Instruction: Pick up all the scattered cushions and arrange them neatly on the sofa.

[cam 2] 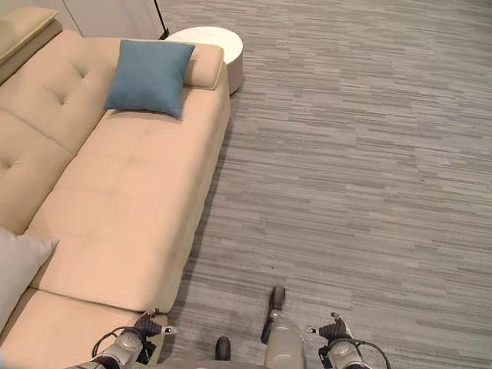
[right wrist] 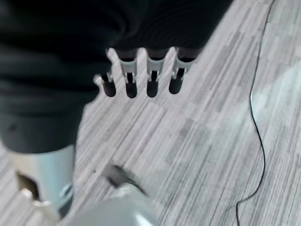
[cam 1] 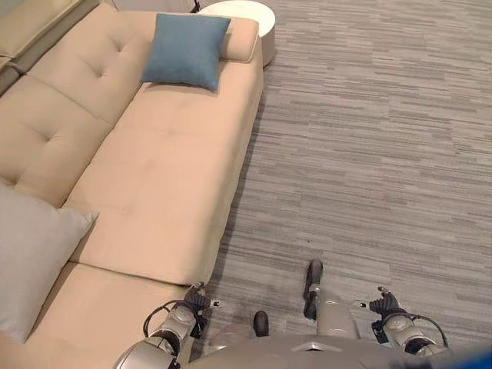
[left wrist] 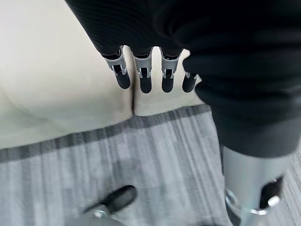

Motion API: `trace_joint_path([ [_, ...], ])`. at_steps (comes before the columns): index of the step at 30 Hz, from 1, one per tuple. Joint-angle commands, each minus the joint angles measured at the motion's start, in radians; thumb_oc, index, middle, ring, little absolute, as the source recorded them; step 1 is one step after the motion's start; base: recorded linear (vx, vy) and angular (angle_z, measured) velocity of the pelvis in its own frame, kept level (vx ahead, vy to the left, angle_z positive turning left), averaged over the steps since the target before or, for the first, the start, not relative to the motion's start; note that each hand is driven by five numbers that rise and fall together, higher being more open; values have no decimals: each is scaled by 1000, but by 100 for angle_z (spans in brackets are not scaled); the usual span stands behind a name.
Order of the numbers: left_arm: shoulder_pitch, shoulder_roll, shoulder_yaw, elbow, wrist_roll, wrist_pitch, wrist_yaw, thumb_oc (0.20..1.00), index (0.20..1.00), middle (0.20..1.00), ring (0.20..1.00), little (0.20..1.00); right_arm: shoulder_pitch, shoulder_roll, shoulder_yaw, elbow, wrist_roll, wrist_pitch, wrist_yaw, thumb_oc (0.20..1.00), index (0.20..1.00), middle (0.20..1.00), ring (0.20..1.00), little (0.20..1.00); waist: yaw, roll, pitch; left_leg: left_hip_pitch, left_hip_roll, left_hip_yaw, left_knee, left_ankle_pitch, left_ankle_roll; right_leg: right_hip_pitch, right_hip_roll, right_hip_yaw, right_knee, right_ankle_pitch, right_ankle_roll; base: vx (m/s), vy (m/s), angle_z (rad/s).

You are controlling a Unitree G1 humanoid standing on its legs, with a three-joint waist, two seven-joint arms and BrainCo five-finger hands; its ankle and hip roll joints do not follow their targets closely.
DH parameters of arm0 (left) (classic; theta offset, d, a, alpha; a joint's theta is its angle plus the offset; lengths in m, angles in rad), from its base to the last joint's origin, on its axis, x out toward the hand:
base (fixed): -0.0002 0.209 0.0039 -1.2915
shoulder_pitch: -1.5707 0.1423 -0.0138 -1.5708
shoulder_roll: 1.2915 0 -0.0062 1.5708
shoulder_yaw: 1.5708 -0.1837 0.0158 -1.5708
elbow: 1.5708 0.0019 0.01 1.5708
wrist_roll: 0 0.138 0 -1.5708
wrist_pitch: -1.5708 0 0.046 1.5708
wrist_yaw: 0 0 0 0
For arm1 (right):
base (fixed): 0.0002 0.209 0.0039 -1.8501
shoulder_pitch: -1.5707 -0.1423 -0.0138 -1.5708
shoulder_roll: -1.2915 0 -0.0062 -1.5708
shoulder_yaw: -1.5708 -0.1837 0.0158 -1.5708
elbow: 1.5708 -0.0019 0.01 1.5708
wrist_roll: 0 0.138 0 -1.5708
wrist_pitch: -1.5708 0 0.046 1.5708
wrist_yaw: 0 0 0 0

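On sofa (cam 1: 161, 169): blue cushion (cam 1: 185, 49) upright against far armrest, grey cushion (cam 1: 31, 257) leaning at near end by backrest. Floor (cam 1: 369, 138) w/ no cushion in sight.

Left hand (left wrist: 141, 70) hangs low by sofa front edge, fingers (left wrist: 145, 81) straight, side by side, holding nothing. Right hand (right wrist: 141, 75) hangs over floor, fingers (right wrist: 152, 84) straight, slightly apart, empty too.

Step in hand, prob: look round for any cushion left on floor. To do well: turn head/body wide, check beside round white table (cam 1: 246, 15) and behind sofa end, keep arms down and clear of sofa edge while turning. If none left, square up the two: grey one sits askew, corner poking onto seat, so could be stood straighter against backrest.

Blue: square, plump, matte cloth, neat edges, tilted back a bit. Grey: pale, soft, larger in view, partly cut by frame edge. Both prob light, easy to pinch at a corner or clamp w/ both hands.
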Motion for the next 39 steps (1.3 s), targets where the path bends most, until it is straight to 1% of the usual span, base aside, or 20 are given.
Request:
trace_joint_path([
  [1,10,-3,23,-13,22,-21,8,1000,1000,1000,1000,1000,-8,-24,-5,24,-13,-12,-10,1000,1000,1000,1000,1000,15,-18,-26,-72,26,19,116,-8,-74,131,26,1,-9,34,41,408,-459,102],
  [2,6,-7,19,-23,13,-25,2,1000,1000,1000,1000,1000,-14,-27,-2,17,3,-18,-14,1000,1000,1000,1000,1000,29,-23,-9,-162,49,20,281,65,-110,185,42,-5,-32,16,14,298,-389,84],
  [3,5,-6,19,-23,13,-25,2,1000,1000,1000,1000,1000,-15,-26,-2,17,3,-18,-14,1000,1000,1000,1000,1000,26,-26,-12,-167,46,18,280,69,-109,181,38,-7,-32,17,15,84,-213,49],
  [5,4,1,22,-35,-4,-29,-3,1000,1000,1000,1000,1000,-18,-31,-3,11,15,-19,-10,1000,1000,1000,1000,1000,45,-46,8,-277,63,44,438,131,-108,231,43,-19,-53,-8,-15,134,-196,-8],
  [6,4,1,21,-36,-13,-30,-2,1000,1000,1000,1000,1000,-17,-31,-2,11,20,-19,-13,1000,1000,1000,1000,1000,53,-48,12,-309,64,57,452,115,-100,246,46,-21,-57,-21,-21,236,-203,11],
  [8,2,-3,15,-39,-15,-23,2,1000,1000,1000,1000,1000,-17,-32,-1,11,26,-26,-20,1000,1000,1000,1000,1000,68,-53,12,-360,48,83,370,75,-84,279,59,-21,-65,-54,-16,326,-117,23],
  [9,3,-5,12,-38,-13,-19,2,1000,1000,1000,1000,1000,-16,-32,2,9,28,-30,-21,1000,1000,1000,1000,1000,70,-47,9,-369,46,90,312,92,-83,290,71,-28,-69,-66,-12,338,-61,6],
  [11,7,-6,13,-36,-10,-17,1,1000,1000,1000,1000,1000,-13,-32,5,12,24,-30,-23,1000,1000,1000,1000,1000,79,-31,8,-374,41,97,184,166,-90,317,97,-27,-73,-89,-10,305,3,11],
  [12,7,-6,13,-32,-7,-19,1,1000,1000,1000,1000,1000,-12,-33,6,17,17,-28,-25,1000,1000,1000,1000,1000,93,-17,6,-402,39,108,100,243,-105,351,126,-26,-77,-115,-14,373,19,3],
  [14,14,-5,12,-29,-5,-21,-1,1000,1000,1000,1000,1000,-9,-29,6,20,15,-26,-24,1000,1000,1000,1000,1000,104,-18,5,-422,33,121,79,274,-109,379,139,-20,-71,-139,-17,383,47,10],
  [18,33,2,28,-8,5,-13,-9,1000,1000,1000,1000,1000,4,-12,2,23,-7,-23,-11,1000,1000,1000,1000,1000,117,-39,-30,-378,15,116,78,239,-71,400,117,0,31,-166,-1,371,140,-30],
  [19,28,15,27,-14,7,-11,-12,1000,1000,1000,1000,1000,-8,-8,7,11,-23,-21,3,1000,1000,1000,1000,1000,105,-36,-25,-314,3,117,76,188,-35,317,64,4,245,-126,35,388,291,-42],
  [20,21,21,23,-19,7,-10,-11,1000,1000,1000,1000,1000,-17,-8,8,2,-25,-19,5,1000,1000,1000,1000,1000,91,-19,-22,-292,9,114,77,174,-23,253,47,-3,362,-82,43,326,264,15],
  [22,22,24,15,-24,6,-13,-12,1000,1000,1000,1000,1000,-17,-5,14,-3,-31,-21,6,1000,1000,1000,1000,1000,82,-10,-23,-258,9,109,75,150,-14,214,25,-25,404,-68,32,274,106,48],
  [26,15,24,9,-18,9,-12,-11,1000,1000,1000,1000,1000,-27,-7,22,-13,-27,-25,8,1000,1000,1000,1000,1000,63,-16,-26,-186,-3,93,61,101,-20,172,35,-53,247,-89,12,366,-20,25],
  [29,7,17,9,-9,18,-18,-15,1000,1000,1000,1000,1000,-17,-6,25,-10,-25,-19,11,1000,1000,1000,1000,1000,33,-32,-16,-113,-18,59,50,55,-33,106,48,-38,55,-6,34,417,-150,2],
  [32,26,6,19,8,32,-14,-21,1000,1000,1000,1000,1000,2,-3,31,7,-28,-16,16,1000,1000,1000,1000,1000,22,-45,-31,-59,3,26,70,7,-60,144,56,-20,-8,17,31,508,-298,111],
  [36,28,2,17,-2,24,-18,-25,1000,1000,1000,1000,1000,-5,-5,42,-3,-19,-27,13,1000,1000,1000,1000,1000,34,-50,-23,-132,31,13,250,83,-109,204,74,-22,-32,-2,5,192,-195,51],
  [37,19,5,15,-17,7,-21,-26,1000,1000,1000,1000,1000,-12,-9,48,-10,-8,-29,15,1000,1000,1000,1000,1000,47,-61,-5,-214,31,12,375,130,-114,233,80,-14,-46,-14,-16,144,-210,-3],
  [39,11,9,19,-26,-7,-20,-23,1000,1000,1000,1000,1000,-20,-14,47,-9,-3,-25,14,1000,1000,1000,1000,1000,60,-69,4,-260,36,21,439,142,-109,258,88,-9,-55,-30,-31,140,-151,-2],
])
